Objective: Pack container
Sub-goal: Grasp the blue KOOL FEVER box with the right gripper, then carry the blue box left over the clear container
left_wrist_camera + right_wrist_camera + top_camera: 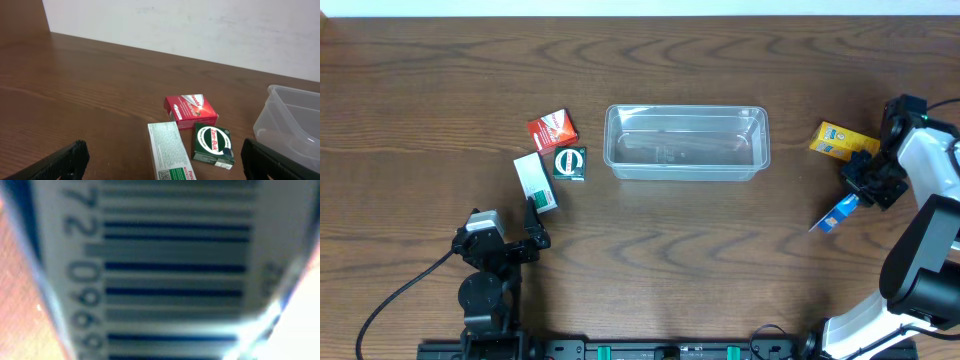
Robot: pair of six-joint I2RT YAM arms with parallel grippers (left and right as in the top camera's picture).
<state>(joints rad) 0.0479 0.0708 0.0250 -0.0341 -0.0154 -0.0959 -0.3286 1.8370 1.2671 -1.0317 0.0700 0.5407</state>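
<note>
Fills the right wrist view edge to edge with the barcode panel of a blue box (170, 270), too close to focus and so judged to sit deep between the jaws. From overhead, clamped at one end by the right gripper (860, 193), free end slanting away from the wrist toward mid-table. Read as a closed grip on that box, though no finger shows in the wrist view. End grip probably chosen so the free length can enter the tub first.

Locate the container (612, 140) well apart from the right gripper, off to its left and slightly ahead. Lies lengthwise, open side up, apparently empty, so access from above is clear. Note a yellow box (838, 140) just ahead of the same gripper, not touched.

Find the left gripper (535, 228) spread fully wide, holding nothing, well above the table. Just ahead of it: a white-and-green box (167, 150); beyond that, a red box (191, 111) and a green box (214, 145), with the container ahead and to the right. Spread presumably kept wide to straddle the nearest carton.
</note>
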